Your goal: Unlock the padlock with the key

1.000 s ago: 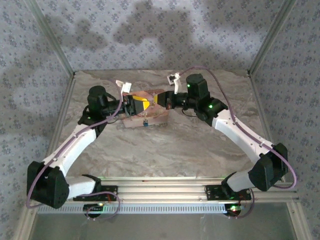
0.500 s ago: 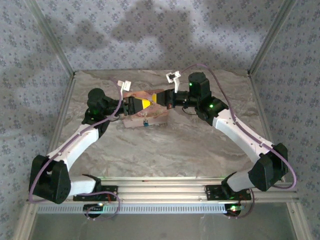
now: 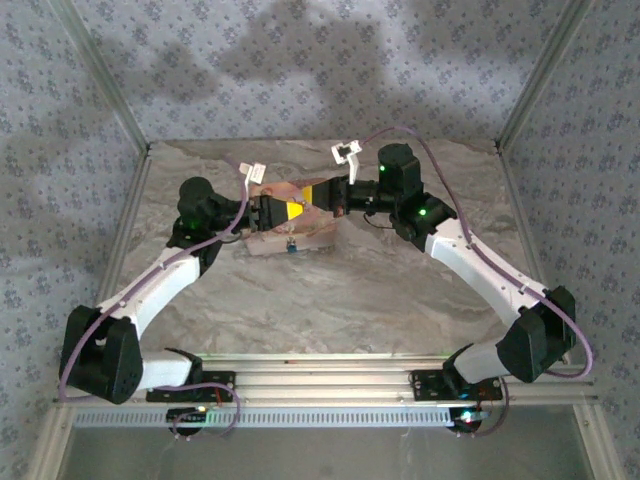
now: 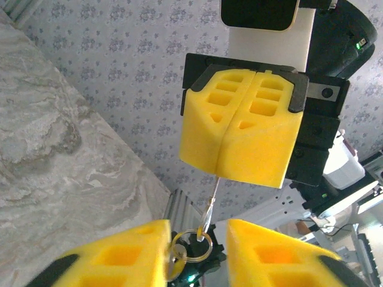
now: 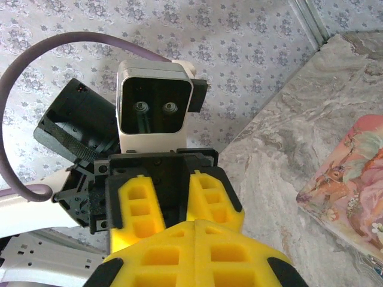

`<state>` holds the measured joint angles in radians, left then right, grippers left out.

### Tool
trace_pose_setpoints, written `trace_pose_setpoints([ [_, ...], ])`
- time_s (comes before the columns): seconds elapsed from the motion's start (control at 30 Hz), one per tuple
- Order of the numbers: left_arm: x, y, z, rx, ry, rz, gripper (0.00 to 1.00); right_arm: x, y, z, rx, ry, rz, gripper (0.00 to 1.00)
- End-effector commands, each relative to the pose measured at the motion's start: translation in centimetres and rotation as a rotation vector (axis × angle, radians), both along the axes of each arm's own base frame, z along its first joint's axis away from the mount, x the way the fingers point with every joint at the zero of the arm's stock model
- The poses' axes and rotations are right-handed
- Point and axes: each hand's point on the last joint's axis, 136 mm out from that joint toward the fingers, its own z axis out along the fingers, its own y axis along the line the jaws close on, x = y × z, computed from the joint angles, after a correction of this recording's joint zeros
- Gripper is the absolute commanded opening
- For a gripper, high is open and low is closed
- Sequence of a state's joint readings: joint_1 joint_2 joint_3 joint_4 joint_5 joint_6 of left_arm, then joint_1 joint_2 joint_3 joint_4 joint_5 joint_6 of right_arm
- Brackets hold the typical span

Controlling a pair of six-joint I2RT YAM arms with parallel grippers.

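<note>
My right gripper [image 4: 219,173] is shut on the key [image 4: 213,194], whose thin metal blade sticks out from between its yellow pads. A key ring [image 4: 197,245] hangs from the key, with a small metal piece on it. My left gripper [image 4: 197,239] is open, its yellow fingers [image 4: 128,254] on either side of the ring, the left one close to it. From above, both grippers [image 3: 305,203] meet tip to tip over the flat pink box [image 3: 318,232]. The tiny blue padlock [image 3: 291,246] shows by the box's front edge; I cannot tell if it hangs or rests.
The marble table [image 3: 360,290] stretches in front of the box. Aluminium frame posts [image 3: 530,90] and patterned walls enclose the back and sides. A corner of the pink box [image 5: 353,185] lies to the right in the right wrist view.
My left gripper's fingers have narrowed around the key ring and it has edged closer to the right gripper. The right gripper has stayed shut on the key.
</note>
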<state>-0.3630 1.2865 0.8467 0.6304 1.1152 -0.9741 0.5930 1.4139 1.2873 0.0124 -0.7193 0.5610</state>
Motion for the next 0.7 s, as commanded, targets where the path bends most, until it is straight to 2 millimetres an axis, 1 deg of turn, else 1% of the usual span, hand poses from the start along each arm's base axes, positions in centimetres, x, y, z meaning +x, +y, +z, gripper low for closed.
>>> trace_pose_setpoints([
  [0.0,-0.5,-0.3,0.9,-0.011,-0.055,-0.036,0.17,-0.2,0.0,0.9,0.030,-0.015,0.012,0.00],
  [0.1,-0.6,-0.2,0.9,-0.006,-0.065,-0.032,0.07,-0.2,0.3,0.6,0.031,-0.005,0.020,0.00],
  [0.2,-0.7,0.1,0.7,0.007,-0.079,-0.018,0.00,-0.2,0.5,0.3,0.028,0.004,0.022,0.00],
  [0.4,-0.4,1.1,0.5,0.016,-0.084,0.021,0.00,0.1,0.6,-0.3,0.018,0.020,0.011,0.00],
  [0.47,-0.2,1.5,0.5,0.021,-0.086,0.038,0.00,0.3,0.5,-0.6,0.011,0.026,0.001,0.09],
  [0.57,-0.1,1.9,0.3,0.038,-0.090,0.063,0.00,0.7,0.7,-1.1,-0.001,0.038,-0.004,0.16],
  [0.6,-0.1,2.0,0.2,0.047,-0.090,0.068,0.00,0.8,0.8,-1.1,-0.002,0.042,-0.002,0.18],
  [0.67,-0.2,2.1,0.1,0.057,-0.089,0.070,0.00,0.8,1.0,-1.2,-0.001,0.055,0.013,0.18],
])
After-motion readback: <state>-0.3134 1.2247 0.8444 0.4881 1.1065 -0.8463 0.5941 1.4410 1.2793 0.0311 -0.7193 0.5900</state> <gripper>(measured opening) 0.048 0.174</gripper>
